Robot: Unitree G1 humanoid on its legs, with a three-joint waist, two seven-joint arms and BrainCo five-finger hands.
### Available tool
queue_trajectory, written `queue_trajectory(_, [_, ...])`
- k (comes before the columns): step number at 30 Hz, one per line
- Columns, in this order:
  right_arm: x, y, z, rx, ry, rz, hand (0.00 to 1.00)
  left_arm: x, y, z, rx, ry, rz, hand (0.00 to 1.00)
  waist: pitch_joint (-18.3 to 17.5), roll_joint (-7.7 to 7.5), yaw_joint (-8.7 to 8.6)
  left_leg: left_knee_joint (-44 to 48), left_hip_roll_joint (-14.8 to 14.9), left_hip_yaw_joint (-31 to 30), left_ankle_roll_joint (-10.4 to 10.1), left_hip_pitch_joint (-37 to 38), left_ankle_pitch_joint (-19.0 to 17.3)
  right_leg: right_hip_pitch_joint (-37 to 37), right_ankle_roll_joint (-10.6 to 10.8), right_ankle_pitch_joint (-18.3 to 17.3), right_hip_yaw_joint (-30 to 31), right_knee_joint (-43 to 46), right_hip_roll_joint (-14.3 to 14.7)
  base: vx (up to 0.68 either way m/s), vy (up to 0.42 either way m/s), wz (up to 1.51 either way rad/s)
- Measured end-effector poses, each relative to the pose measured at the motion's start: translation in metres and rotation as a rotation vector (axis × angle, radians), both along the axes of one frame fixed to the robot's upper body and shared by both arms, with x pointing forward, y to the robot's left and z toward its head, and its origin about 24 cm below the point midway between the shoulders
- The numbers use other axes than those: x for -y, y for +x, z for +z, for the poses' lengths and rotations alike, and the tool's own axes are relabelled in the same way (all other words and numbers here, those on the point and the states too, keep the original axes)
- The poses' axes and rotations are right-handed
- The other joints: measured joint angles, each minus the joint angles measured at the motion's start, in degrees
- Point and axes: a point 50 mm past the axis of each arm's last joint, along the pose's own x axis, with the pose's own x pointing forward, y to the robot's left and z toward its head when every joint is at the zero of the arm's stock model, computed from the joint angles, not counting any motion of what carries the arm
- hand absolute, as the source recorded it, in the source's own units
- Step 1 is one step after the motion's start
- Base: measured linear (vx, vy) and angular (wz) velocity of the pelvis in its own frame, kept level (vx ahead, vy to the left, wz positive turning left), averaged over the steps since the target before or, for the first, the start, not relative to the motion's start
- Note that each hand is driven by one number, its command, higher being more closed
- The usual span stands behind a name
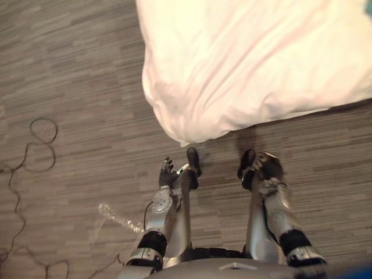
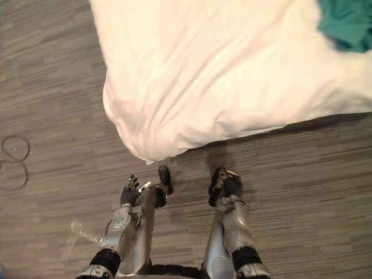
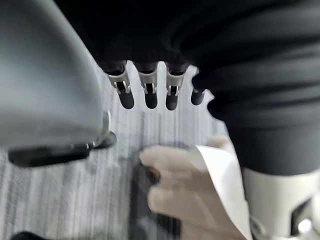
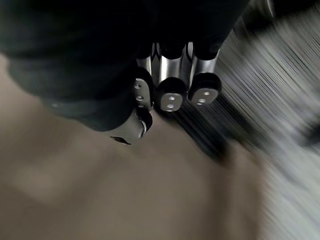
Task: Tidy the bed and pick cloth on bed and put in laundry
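A: Hand pose?
B: Both arms hang low over the floor on the near side of the scene, short of the bed (image 2: 244, 52). Left hand (image 1: 167, 173) points its fingers (image 3: 150, 95) toward the bed. They're straight, slightly spread, and hold nothing. Right hand (image 1: 268, 167) sits level with it on the right. Its fingers (image 4: 170, 92) are curled shut side by side with the thumb close in, and it's empty too.
A: Contact with anything?
B: No, both are apart from the duvet (image 1: 250, 64). Left hand is just on the near side of the hanging corner, and the left wrist view shows that pale corner past the fingertips.
A: Task item?
B: Green cloth (image 2: 347, 23) lies on the bed at the far right, on top of the white duvet — well apart from both hands.
A: Surface, room?
B: Duvet is rumpled with soft folds, and its near-left corner droops over the bed edge toward the floor. Floor (image 1: 70, 87) is grey striped carpet. A clear plastic scrap (image 1: 116, 218) lies on it — left of the left arm.
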Motion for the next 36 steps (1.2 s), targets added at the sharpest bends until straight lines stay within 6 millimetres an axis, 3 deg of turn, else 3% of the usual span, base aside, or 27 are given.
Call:
queue_trajectory(3, [0.037,-0.024,0.033,0.183,-0.007,-0.232,1.00,-0.005,-0.011,-0.006,-0.052,0.033,-0.037,0.00,-0.3,-1.80,-0.87,-0.3,1.2,1.5,-0.4,5.1,-1.4,4.7,0.2,0.3,0.3,-1.8,1.2,0.09,0.010,-0.37])
queue_trajectory(5, [0.051,-0.035,0.054,0.293,-0.006,-0.324,1.00,-0.007,-0.019,-0.008,-0.075,0.041,-0.047,0.00,-1.0,-2.50,-0.95,-0.5,1.5,2.3,-0.5,7.1,-2.0,6.4,0.3,0.2,0.4,-2.5,1.5,0.08,0.020,-0.23])
queue_trajectory(9, [0.071,-0.061,0.119,0.644,-0.034,-0.410,1.00,-0.017,-0.050,-0.022,-0.180,0.050,-0.071,0.00,-6.6,-3.37,-0.90,-2.7,1.7,3.6,-0.7,11.4,-2.8,10.4,0.8,-0.4,0.3,-4.9,2.0,0.12,0.026,-0.11])
queue_trajectory(13, [0.043,-0.065,0.160,0.880,-0.112,-0.150,1.00,-0.017,-0.079,-0.030,-0.256,0.042,-0.110,0.00,-12.1,-3.07,-0.62,-5.3,1.0,4.0,-1.0,15.5,-3.0,14.3,1.3,-1.7,-0.9,-6.1,1.4,0.17,0.011,0.07])
queue_trajectory(16, [0.019,-0.052,0.166,0.920,-0.103,0.062,1.00,-0.009,-0.082,-0.033,-0.300,0.031,-0.146,0.00,-13.8,-2.57,0.07,-6.8,0.1,4.2,-1.1,17.6,-2.8,15.8,1.3,-1.7,-1.8,-6.3,0.6,0.13,0.034,0.05])
queue_trajectory(20, [-0.031,-0.023,0.177,0.949,-0.024,0.402,1.00,0.005,-0.082,-0.044,-0.384,-0.013,-0.219,0.00,-15.4,-1.35,0.05,-11.9,-3.3,5.4,-0.4,21.4,-0.8,16.5,1.8,-1.7,-1.6,-5.2,-2.2,0.05,0.055,0.00])
queue_trajectory(25, [-0.079,0.019,0.192,0.926,0.028,0.624,1.00,0.014,-0.059,-0.046,-0.381,-0.078,-0.239,0.00,-15.0,-0.07,-0.91,-17.4,-7.5,5.7,0.6,19.1,2.9,10.8,2.9,-2.3,-0.6,-3.7,-5.5,-0.05,0.025,0.11])
queue_trajectory(29, [-0.103,0.048,0.210,0.907,0.035,0.653,1.00,0.023,-0.015,-0.022,-0.233,-0.129,-0.227,0.00,-9.9,0.77,-0.64,-18.6,-8.0,5.7,0.6,13.9,5.9,4.5,2.6,-0.7,0.1,-2.4,-6.0,-0.12,-0.048,0.11])
queue_trajectory(33, [-0.104,0.073,0.224,0.887,0.051,0.560,1.00,0.025,0.023,0.001,-0.126,-0.191,-0.181,0.00,-7.0,0.91,-0.51,-19.4,-7.3,5.5,0.6,6.1,8.5,-3.3,1.6,1.6,-0.1,-2.5,-5.1,-0.07,-0.069,0.12])
queue_trajectory(36, [-0.085,0.088,0.227,0.873,0.114,0.414,1.00,0.028,0.047,0.021,-0.042,-0.253,-0.122,0.00,-2.8,1.15,-0.68,-18.9,-6.5,5.6,0.6,1.6,9.4,-7.8,1.5,3.7,0.0,-2.6,-4.3,-0.02,-0.041,0.02])
